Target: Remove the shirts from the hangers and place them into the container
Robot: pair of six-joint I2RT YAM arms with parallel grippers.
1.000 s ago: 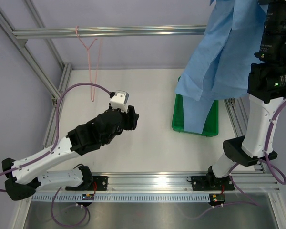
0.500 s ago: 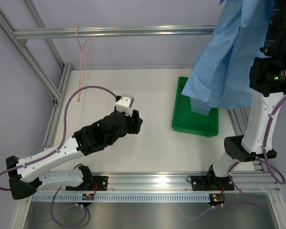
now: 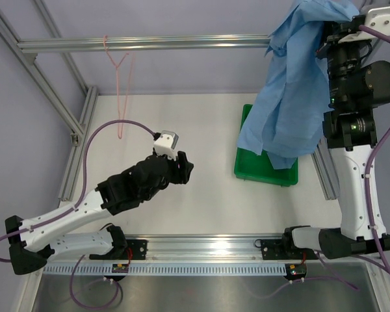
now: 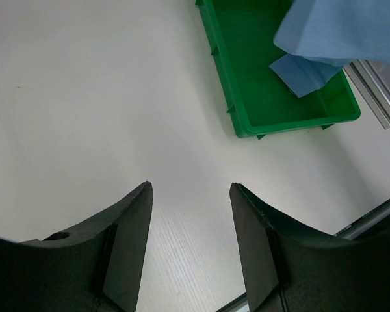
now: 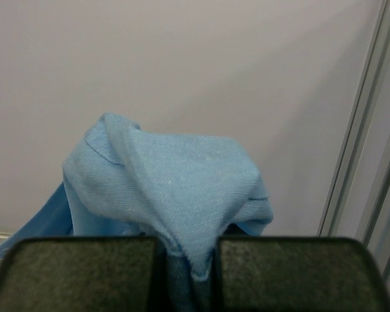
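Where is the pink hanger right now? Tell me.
In the top view, the pink hanger hangs bare from the aluminium rail at far left, beyond the left arm, well away from the green tray.

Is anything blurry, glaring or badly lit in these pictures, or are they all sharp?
Top view: even light and faint shadows. Left wrist view: the tray is sharp, while the close left fingers are dark and soft-edged. Right wrist view: the shirt shows its weave, and the right fingers are a dark blur.
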